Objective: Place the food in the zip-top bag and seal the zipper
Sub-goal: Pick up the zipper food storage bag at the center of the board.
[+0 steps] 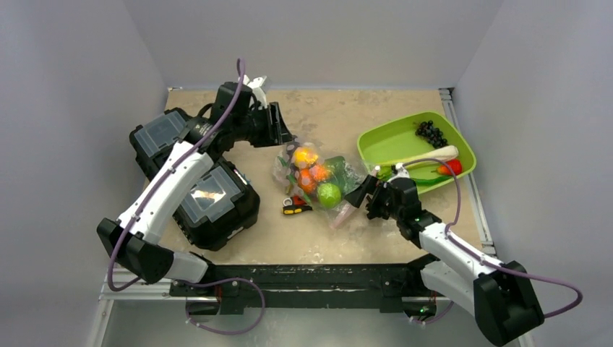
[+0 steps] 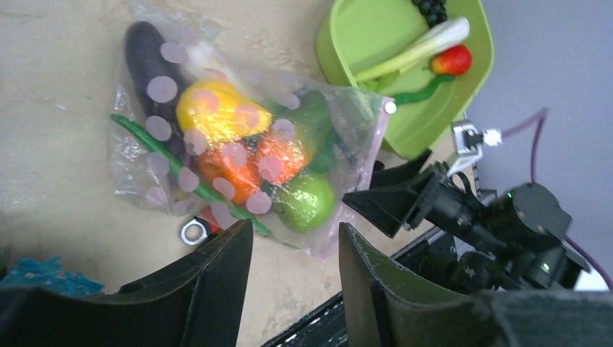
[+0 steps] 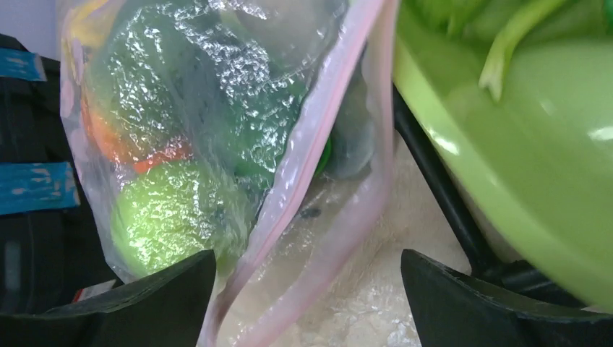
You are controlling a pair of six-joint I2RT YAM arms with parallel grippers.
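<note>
At the left, two black cases point(image 1: 217, 202) stand on the table point(image 1: 340, 108), and the left arm covers part of them. The left gripper point(image 1: 280, 129) hangs near the far edge, apart from the bag, its jaws moderately apart with nothing between them.

In the middle the zip-top bag point(image 1: 312, 177) lies on the table. Inside it are a yellow piece point(image 2: 217, 108), an orange ball point(image 2: 285, 155), a green apple point(image 2: 307, 202) and a dark long eggplant. Crinkled plastic and pale dots blur them. A partly red tool point(image 1: 296, 209) lies mostly in view beside the bag.

The zipper point(image 3: 311, 137) shows as two pink strips standing apart, and its lower end is cut off. The right gripper point(image 1: 365, 194) is at this mouth with its jaws wide. Whether a finger touches a strip I cannot tell.

At the right, the lime-green tray point(image 1: 383, 141) holds dark grapes point(image 1: 431, 132), a leek point(image 1: 434, 155) and a red piece point(image 1: 452, 168).
</note>
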